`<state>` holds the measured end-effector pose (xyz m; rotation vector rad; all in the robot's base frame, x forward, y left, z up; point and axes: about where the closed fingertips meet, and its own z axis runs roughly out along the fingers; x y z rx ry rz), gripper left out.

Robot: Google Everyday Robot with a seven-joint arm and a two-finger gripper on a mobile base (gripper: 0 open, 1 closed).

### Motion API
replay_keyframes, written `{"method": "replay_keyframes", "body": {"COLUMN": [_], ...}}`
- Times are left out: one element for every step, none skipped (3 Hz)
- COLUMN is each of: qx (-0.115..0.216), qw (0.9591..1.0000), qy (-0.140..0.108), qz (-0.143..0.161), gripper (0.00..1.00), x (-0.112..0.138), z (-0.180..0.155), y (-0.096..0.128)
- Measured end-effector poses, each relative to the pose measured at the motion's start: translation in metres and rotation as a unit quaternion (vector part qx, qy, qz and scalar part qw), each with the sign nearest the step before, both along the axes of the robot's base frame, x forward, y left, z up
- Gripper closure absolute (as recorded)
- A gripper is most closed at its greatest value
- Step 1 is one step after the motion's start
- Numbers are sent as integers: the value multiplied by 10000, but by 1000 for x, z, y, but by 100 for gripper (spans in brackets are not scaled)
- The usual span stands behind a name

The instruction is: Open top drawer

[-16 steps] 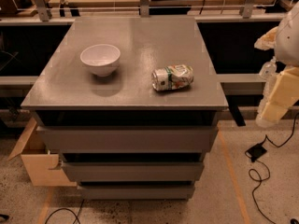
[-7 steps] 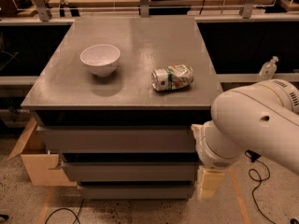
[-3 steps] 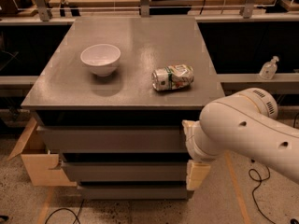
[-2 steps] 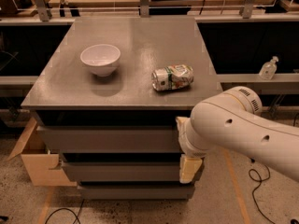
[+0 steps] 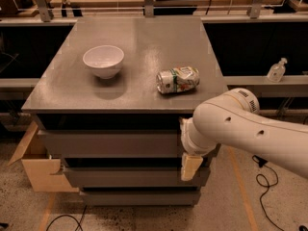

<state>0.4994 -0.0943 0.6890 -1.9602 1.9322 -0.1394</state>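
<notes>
Camera view: we're looking down on the grey cabinet (image 5: 144, 37), reading left to right.
Box: cardboard box (image 5: 34, 166) sitting against the cabinet's left side.
Bowl: white bowl (image 5: 103, 60) sitting on top, left half.
Top drawer: top drawer (image 5: 110, 144) sitting right under the tabletop, looking fully shut.
Can: crushed can (image 5: 177, 79) lying on its side, right of the bowl.
Gripper: gripper (image 5: 191, 166) hanging in front of the drawer fronts' right end, low on the top one. We're not able to tell open or closed; nothing seen in it.
Change: arm (image 5: 240, 124) has been sliding left across the fronts.
Meaning: we're judging the approach as nearly done, with the pull not yet started.
</notes>
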Motion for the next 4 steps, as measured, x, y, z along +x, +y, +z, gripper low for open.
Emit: {"method": "replay_keyframes", "body": {"qx": [95,156,174,157], "qw": [9999,9999,9998,9994], "qy": [-35,-4,102,317], "qz": [-13,13,29,-11], "gripper": [0,0,19,42], "x": [13,22,20,9], "z": [-7,-15,-23,-32], "y": [1,4,2,-7]}}
